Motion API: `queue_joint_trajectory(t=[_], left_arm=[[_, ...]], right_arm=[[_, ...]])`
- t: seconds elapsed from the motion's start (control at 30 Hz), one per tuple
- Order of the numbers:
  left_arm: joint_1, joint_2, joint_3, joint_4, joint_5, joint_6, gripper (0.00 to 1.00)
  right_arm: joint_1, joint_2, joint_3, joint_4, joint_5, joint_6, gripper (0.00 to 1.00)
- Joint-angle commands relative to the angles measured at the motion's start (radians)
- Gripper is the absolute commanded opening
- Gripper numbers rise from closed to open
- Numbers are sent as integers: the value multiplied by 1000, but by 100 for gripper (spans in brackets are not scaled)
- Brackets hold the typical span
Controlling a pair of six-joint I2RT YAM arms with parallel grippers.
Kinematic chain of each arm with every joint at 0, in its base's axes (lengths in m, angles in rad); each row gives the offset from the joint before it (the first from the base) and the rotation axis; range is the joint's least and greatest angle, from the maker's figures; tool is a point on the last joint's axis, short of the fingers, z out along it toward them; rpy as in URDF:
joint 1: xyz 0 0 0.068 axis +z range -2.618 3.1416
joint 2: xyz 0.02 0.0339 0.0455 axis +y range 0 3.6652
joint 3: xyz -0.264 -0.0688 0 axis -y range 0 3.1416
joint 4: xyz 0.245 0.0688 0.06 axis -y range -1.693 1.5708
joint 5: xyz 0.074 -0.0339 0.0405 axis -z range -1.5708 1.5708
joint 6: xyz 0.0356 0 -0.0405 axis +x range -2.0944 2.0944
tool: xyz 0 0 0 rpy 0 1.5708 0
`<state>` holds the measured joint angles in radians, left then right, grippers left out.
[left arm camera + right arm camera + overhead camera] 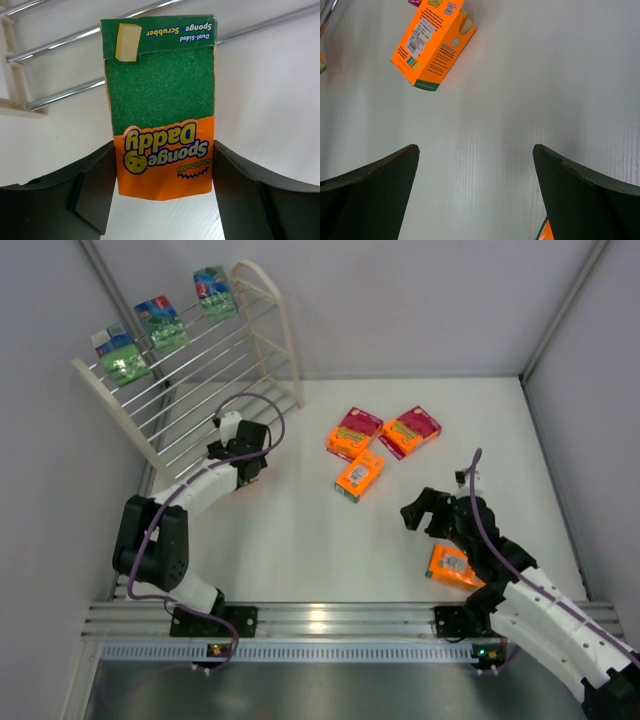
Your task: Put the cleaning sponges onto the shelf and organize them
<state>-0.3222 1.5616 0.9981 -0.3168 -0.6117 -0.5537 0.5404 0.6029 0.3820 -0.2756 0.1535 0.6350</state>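
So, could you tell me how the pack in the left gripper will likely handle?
Probably light and squashy: the sponge pack shows coarse green scrubber foam, so the left gripper may dent it. Flat and boxy, it shouldn't roll, though it might tip through the shelf rods.

Both arms wear smooth white shells over their long links, with black housings at the joints. The left arm (200, 485) has a bulky black shoulder (150, 540) and a black wrist (246, 450). A purple cable (250, 396) loops out over that wrist and follows the links down. The right arm (545, 605) has a like purple lead (471, 480) along its top and a black end block (445, 515). Each arm ends in a black base plate (215, 621). In the wrist views the left jaws and the right jaws are matte black, thick and wedge-shaped, with bevelled inner edges.
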Motion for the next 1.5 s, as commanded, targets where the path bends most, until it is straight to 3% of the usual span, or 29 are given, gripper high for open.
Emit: queue_joint_trajectory(t=[0.0,0.17,0.67,1.47], left_arm=[[46,-58,-15,8,-77,-70,75],[113,-64,-21,7,-103,-90,75],[273,-29,-7,13,-2,-62,75],[304,75,68,55,41,3,77]], right_arm=[[-2,-17,57,1,-11,-18,99],[-2,-31,55,-8,-9,-18,99],[-2,-8,54,16,-14,-11,100],[-2,35,46,67,-20,5,99]])
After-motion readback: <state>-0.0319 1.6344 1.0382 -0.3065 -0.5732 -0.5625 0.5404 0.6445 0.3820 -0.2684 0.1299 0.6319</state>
